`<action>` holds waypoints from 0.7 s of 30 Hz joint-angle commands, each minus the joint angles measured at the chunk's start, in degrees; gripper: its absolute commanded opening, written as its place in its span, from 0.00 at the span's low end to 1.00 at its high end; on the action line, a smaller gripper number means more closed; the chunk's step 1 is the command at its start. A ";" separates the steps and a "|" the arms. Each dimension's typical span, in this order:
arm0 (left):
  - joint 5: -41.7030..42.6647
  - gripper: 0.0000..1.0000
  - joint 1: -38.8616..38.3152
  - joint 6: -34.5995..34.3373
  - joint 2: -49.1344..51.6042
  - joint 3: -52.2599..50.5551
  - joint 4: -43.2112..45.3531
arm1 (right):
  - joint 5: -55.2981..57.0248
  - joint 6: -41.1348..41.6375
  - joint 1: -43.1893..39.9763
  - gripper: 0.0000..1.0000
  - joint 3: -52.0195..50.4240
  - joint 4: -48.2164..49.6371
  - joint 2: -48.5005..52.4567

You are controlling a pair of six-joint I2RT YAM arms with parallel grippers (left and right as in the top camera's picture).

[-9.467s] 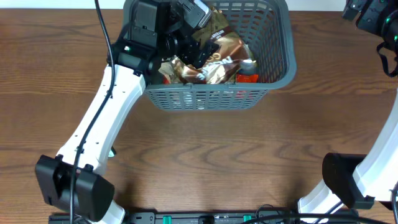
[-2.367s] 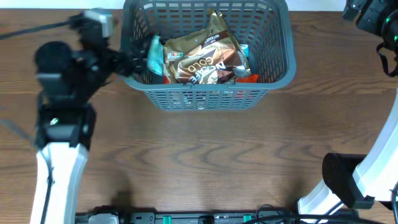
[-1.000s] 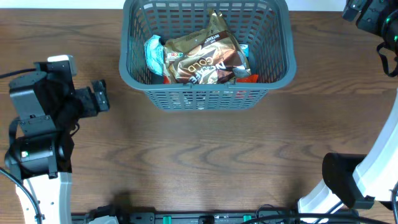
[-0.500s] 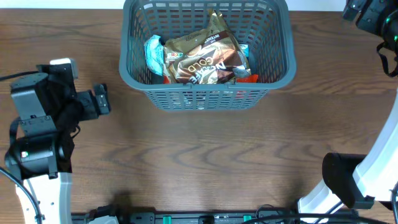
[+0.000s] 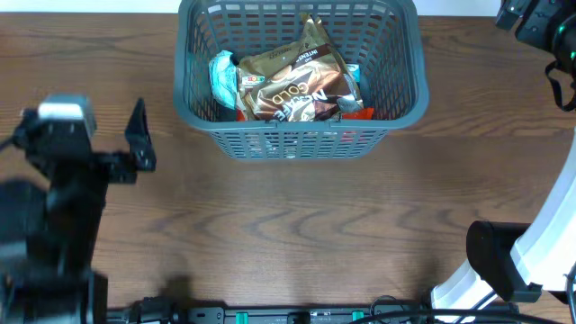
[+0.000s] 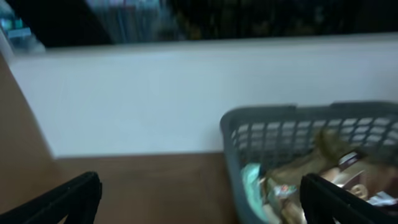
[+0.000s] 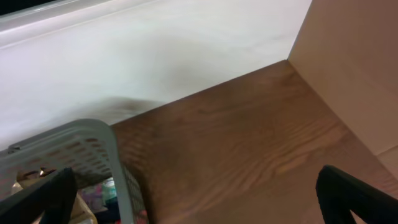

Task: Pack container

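- The brown wood-grain worktop (image 5: 297, 234) fills the near half of the overhead view. No packet shows on it outside the basket.
- At the near left, the left claw (image 6: 199, 190) hovers over bare wood, well apart from the basket. Its two black fingers are spread wide and nothing lies between them. The arm is smeared in the overhead view, so its exact pose is probably not worth trusting.
- Further back, in the middle of the worktop's far edge, stands the container (image 5: 297, 139), a large dark grey plastic basket with slotted lattice walls and a thick rim. It is upright.
- Inside it, a brown and gold foil coffee packet (image 5: 292, 85) lies on top. A pale teal packet (image 5: 222, 76) sits at its left, and a red-orange packet (image 5: 358, 112) peeks out beneath its right corner.
- Farthest, at the right rear corner, the right claw (image 7: 196, 186) hangs above the wood beyond the basket's right wall, its fingers likewise spread and empty.
- Judged from this layout, the packing step looks finished or close to it, since both claws are free and the goods are in the basket.
- The next move calls for finding any packet left out of view. Failing that, both arms should park clear of the rim.
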 commanded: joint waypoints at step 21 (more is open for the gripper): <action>-0.07 0.99 -2.34 -4.48 -25.42 -25.16 6.49 | 0.13 0.57 -0.31 0.99 0.68 -0.07 -0.42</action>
